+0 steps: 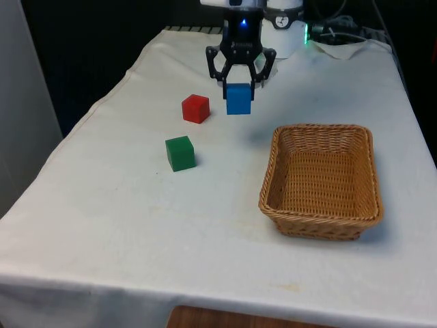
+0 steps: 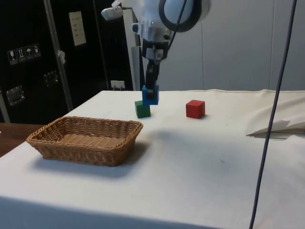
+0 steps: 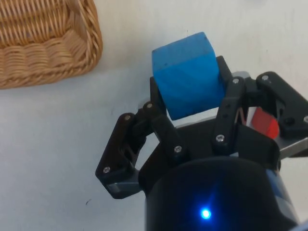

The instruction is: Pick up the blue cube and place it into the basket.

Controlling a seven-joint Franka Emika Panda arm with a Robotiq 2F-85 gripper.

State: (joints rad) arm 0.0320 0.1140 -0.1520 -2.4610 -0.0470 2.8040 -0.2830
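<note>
The blue cube (image 1: 239,99) hangs in the air above the cloth, held between the fingers of my gripper (image 1: 240,85), which is shut on it. In the side view the blue cube (image 2: 150,95) is lifted clear of the table under the gripper (image 2: 152,88). The wrist view has the blue cube (image 3: 188,74) clamped between both black fingers of the gripper (image 3: 190,91). The wicker basket (image 1: 323,180) stands to the front view's right, nearer the camera than the cube; its corner (image 3: 45,45) lies close by, and the basket (image 2: 86,139) holds nothing.
A red cube (image 1: 195,108) rests on the cloth just to the front view's left of the gripper. A green cube (image 1: 180,153) sits nearer the camera, left of the basket. Crumpled cloth and cables (image 1: 345,41) lie at the far right by the robot's base.
</note>
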